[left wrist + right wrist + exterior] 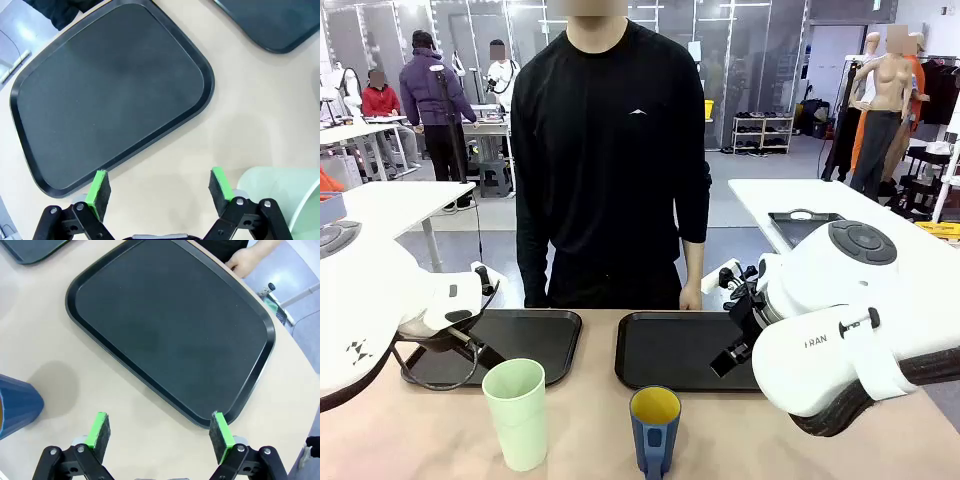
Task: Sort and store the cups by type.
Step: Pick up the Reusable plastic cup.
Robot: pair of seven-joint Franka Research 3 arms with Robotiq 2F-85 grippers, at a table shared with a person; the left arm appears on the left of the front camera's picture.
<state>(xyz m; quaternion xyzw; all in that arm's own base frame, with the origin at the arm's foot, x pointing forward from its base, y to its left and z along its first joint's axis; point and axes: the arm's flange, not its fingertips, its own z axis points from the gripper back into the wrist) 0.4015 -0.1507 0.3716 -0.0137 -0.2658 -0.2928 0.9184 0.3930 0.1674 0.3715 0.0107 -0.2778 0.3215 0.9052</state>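
Note:
A tall mint-green tumbler (520, 412) stands upright at the table's front, left of centre. To its right is the shorter dark blue mug (654, 430) with a yellow inside. My left gripper (160, 192) is open and holds nothing. It hovers over bare table at the near edge of the left tray (207, 85), with the tumbler (280, 195) just beside its right finger. My right gripper (160, 432) is also open and holds nothing. It hangs over the near edge of the right tray (70, 295), and the mug (15, 407) is off to its left.
Two black trays (560, 325) (630, 330) lie side by side across the table's middle, with nothing on them. A person in black stands at the far side, one hand (691, 297) resting by the right tray's far edge. Both arms hang low over the trays' outer ends.

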